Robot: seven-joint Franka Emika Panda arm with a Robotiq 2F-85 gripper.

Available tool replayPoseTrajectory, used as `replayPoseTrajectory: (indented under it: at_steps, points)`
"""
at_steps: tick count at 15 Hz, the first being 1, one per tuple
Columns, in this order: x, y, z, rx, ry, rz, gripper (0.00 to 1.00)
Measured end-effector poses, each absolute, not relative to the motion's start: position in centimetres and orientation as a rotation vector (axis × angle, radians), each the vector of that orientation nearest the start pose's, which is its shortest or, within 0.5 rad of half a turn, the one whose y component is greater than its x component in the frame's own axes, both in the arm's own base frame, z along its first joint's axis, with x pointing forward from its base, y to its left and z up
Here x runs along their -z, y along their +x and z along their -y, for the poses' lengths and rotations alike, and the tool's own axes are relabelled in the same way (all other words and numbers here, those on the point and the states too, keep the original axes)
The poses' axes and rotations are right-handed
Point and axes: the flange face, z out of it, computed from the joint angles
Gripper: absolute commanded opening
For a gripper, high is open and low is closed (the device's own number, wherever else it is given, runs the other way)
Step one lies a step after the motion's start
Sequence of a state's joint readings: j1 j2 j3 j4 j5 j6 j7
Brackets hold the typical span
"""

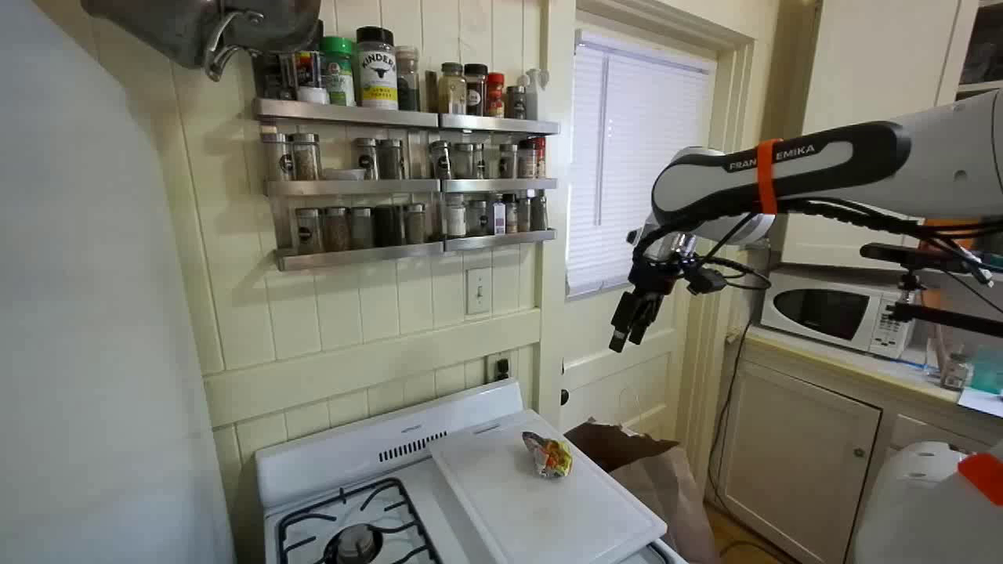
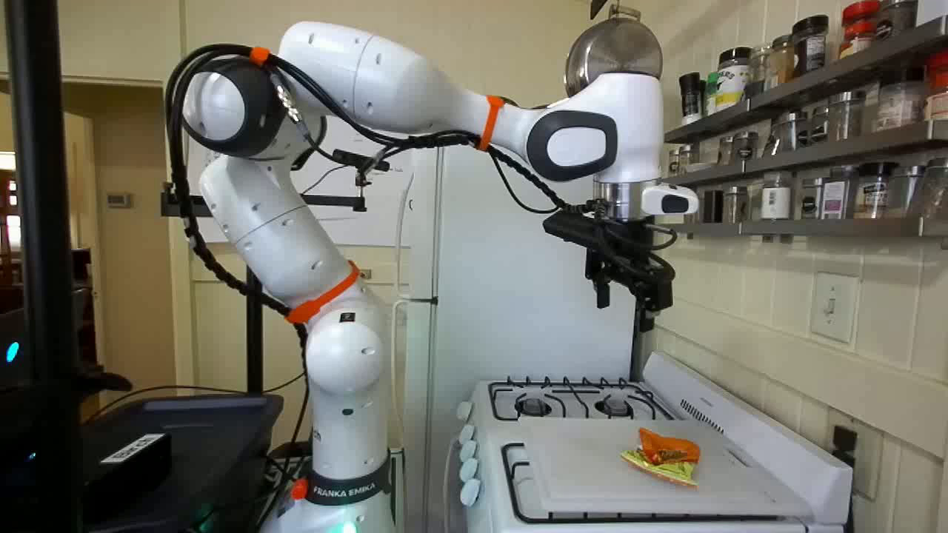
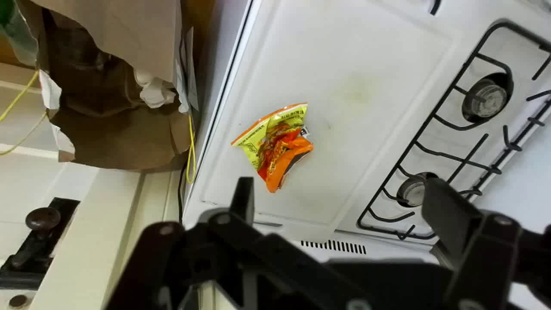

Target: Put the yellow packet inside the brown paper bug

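So, the crumpled yellow-and-orange packet [image 3: 275,146] lies on the flat white rectangular panel [image 3: 370,77] covering pt. of the white gas stove [image 1: 353,454]. Just beside that stove stands the open-mouthed brown paper bag [image 1: 662,486] (raggedly torn, seen fr. here). Higher up hangs the black two-fingered gripper [image 3: 338,191] w/ fingers [image 3: 244,198] spread, well apart fr. the pkt.

In an exterior view the arm [image 2: 404,87] is white and rounded, with dark grey rings [image 2: 261,104] left and right. Black cables [image 2: 444,139] follow it under orange bands [image 2: 490,123]. Its black collar [image 2: 348,486] reads FRANKA EMIKA. On the right, a silver flange [image 2: 618,195] meets the black, angular gripper [image 2: 626,311]; in the wrist view, grey screws [image 3: 359,305] dot it.
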State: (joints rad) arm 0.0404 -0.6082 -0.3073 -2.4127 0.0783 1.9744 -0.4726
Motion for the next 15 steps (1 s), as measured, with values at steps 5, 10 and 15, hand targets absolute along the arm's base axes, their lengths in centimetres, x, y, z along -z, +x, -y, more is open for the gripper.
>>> replayPoseTrajectory:
  at_steps: [5,10,15]
  points:
    - [-53.0,37.4,11.2,0.326,-2.922,0.322,1.00]
    - [-51.3,38.2,10.1,0.387,-2.967,0.331,1.00]
    - [-45.2,39.2,7.2,0.588,-3.016,0.299,1.00]
